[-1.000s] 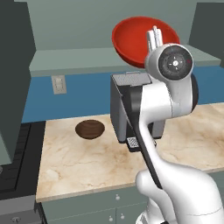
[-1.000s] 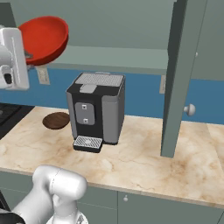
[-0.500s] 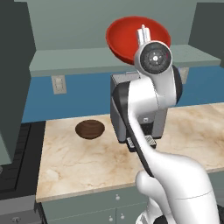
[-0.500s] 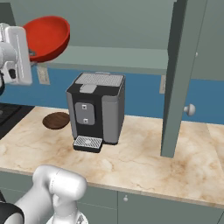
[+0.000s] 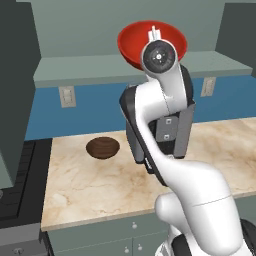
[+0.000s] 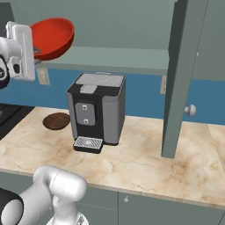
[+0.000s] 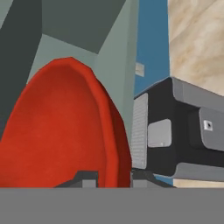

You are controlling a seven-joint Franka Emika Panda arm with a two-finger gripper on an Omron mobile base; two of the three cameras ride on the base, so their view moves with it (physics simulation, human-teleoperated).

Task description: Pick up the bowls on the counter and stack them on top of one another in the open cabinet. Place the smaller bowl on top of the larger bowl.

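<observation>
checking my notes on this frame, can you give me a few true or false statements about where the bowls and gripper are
1. The gripper is shut on the rim of the red bowl. True.
2. The red bowl rests on the counter. False: it is held up in the air, level with the open cabinet.
3. The small brown bowl sits on the counter left of the coffee machine. True.
4. The brown bowl is stacked inside the red bowl. False: they are apart.

Rendered kitchen: marble-patterned table [image 6: 132, 162] over grey-green drawer fronts [image 5: 125, 235], coffee machine [image 6: 97, 112], blue backsplash [image 6: 140, 96] with wall outlet [image 5: 67, 96], open cabinet shelf [image 6: 118, 57] above.
</observation>
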